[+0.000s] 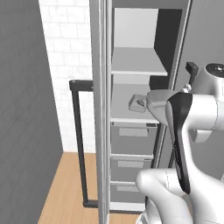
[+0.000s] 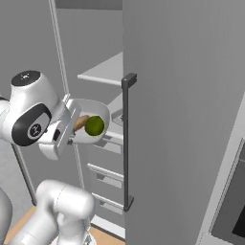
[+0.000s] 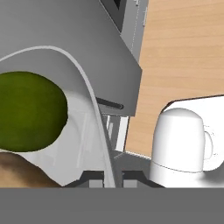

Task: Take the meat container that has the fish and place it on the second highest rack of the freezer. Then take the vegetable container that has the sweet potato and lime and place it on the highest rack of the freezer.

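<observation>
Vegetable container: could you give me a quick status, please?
Gripper shut on vegetable container rim. Lime and sweet potato inside, container outside freezer. Meat container already on lower shelf. Highest rack bare.

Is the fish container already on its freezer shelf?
Yes. The fish container sits on the lower shelf, beneath the highest rack.

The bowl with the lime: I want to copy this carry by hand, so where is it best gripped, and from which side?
Grip the bowl by its thin rim, as the gripper does here, shut on that edge. Come from the side away from the freezer, so the far rim leads onto the shelf. The walls curve up and stay level, keeping the lime and sweet potato inside.
</observation>
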### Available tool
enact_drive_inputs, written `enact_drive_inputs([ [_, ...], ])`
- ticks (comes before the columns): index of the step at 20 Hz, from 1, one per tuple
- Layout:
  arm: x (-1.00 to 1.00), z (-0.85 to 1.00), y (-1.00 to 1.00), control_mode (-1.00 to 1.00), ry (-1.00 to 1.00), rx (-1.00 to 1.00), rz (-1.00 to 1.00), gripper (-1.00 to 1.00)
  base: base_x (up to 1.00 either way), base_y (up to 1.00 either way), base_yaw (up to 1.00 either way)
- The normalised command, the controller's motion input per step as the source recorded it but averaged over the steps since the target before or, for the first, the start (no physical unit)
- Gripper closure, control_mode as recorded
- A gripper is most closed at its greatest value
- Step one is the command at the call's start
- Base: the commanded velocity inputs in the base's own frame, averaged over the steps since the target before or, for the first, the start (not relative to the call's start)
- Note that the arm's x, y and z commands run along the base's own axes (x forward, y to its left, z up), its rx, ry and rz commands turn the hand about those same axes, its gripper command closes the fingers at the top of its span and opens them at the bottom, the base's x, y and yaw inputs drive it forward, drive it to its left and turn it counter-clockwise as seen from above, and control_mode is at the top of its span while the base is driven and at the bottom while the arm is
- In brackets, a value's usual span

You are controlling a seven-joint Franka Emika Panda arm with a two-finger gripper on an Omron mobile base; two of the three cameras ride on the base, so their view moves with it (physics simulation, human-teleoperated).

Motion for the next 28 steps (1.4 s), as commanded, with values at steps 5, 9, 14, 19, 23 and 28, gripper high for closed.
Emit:
enact_drive_inputs([
  [5, 0.00, 0.00, 0.00, 1.00, 0.00, 0.00, 0.00, 1.00, 0.56, 0.27, 0.00],
  [9, 0.00, 0.00, 0.00, 1.00, 0.00, 0.00, 0.00, 1.00, 0.06, 0.04, 0.00],
  [14, -0.02, 0.14, 0.00, -1.00, -0.12, 0.00, 0.00, 1.00, 0.00, 0.00, 0.00],
  [19, 0.14, 0.42, 0.05, -1.00, -0.21, 0.00, 0.00, 1.00, 0.00, 0.00, 0.00],
  [23, 0.48, 0.49, 0.07, -1.00, -0.16, 0.00, -0.01, 1.00, 0.00, 0.00, 0.00],
  [28, 0.50, 0.30, 0.04, -1.00, -0.06, 0.00, -0.06, 1.00, 0.00, 0.00, 0.00],
])
